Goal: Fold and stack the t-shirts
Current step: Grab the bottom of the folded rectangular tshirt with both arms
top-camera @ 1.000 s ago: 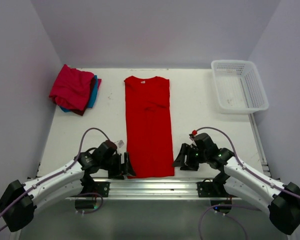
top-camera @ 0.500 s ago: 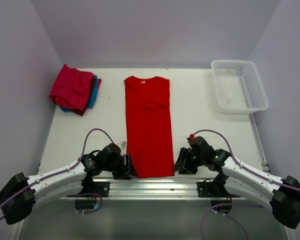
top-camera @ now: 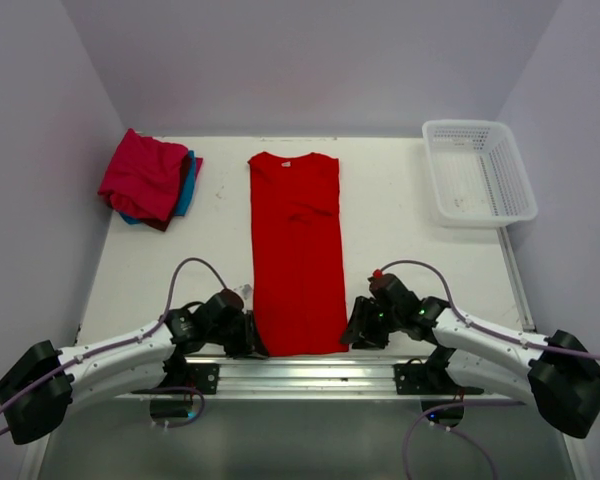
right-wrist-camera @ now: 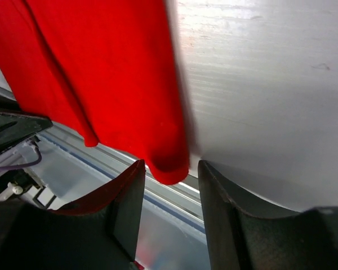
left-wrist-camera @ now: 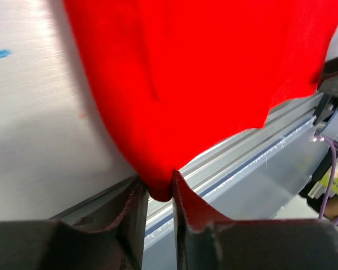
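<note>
The pale worktop [top-camera: 410, 250] carries a long red t-shirt [top-camera: 296, 250], stretching away from between the left end effector [top-camera: 252, 335] and the right end effector [top-camera: 355, 325]. Well beyond the left one, a crimson-pink t-shirt [top-camera: 140, 175] lies stacked over a teal-blue t-shirt [top-camera: 187, 190]. Well beyond the right one sits a white basket [top-camera: 500, 170].

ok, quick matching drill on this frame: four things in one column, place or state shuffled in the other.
1. red shirt
2. basket
3. shirt pile
4. left claw

A. far right corner
B. shut on a near corner of red cloth
C. far left corner
D. laid flat down the centre

Pairs: 1-D, 2-A, 3-C, 4-B
</note>
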`<action>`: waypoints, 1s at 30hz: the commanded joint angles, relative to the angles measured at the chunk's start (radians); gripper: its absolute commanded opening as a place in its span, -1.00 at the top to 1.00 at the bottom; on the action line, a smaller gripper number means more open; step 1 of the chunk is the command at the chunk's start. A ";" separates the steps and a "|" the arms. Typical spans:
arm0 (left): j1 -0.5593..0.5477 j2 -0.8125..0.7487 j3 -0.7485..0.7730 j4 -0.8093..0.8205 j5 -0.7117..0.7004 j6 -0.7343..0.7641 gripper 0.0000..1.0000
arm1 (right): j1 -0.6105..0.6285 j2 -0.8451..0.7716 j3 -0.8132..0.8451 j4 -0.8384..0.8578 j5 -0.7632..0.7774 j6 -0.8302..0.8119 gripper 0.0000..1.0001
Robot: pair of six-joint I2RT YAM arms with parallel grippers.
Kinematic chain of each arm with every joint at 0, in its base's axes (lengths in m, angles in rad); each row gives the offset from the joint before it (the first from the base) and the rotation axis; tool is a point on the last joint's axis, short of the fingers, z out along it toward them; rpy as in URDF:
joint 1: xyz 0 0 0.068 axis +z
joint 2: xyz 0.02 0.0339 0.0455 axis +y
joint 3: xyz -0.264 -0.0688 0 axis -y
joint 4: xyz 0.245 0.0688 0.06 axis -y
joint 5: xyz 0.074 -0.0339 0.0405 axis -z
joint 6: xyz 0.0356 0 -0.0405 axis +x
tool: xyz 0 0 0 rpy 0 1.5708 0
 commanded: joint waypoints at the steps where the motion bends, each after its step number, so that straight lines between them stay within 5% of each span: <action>1: -0.013 -0.008 -0.020 -0.047 -0.022 -0.008 0.58 | 0.016 0.051 -0.019 0.083 0.028 0.019 0.08; 5: -0.013 -0.022 -0.033 -0.052 -0.028 -0.013 0.99 | 0.032 0.077 -0.021 0.120 0.039 0.025 0.53; 7: -0.013 -0.027 -0.033 -0.050 -0.028 -0.016 1.00 | 0.035 0.071 -0.021 0.109 0.042 0.030 0.98; 19: -0.046 -0.034 0.127 -0.070 -0.112 0.068 1.00 | 0.038 -0.039 0.076 -0.009 0.053 -0.016 1.00; 30: -0.049 0.007 0.226 -0.070 -0.335 0.208 1.00 | 0.036 0.093 0.275 -0.049 0.180 -0.168 1.00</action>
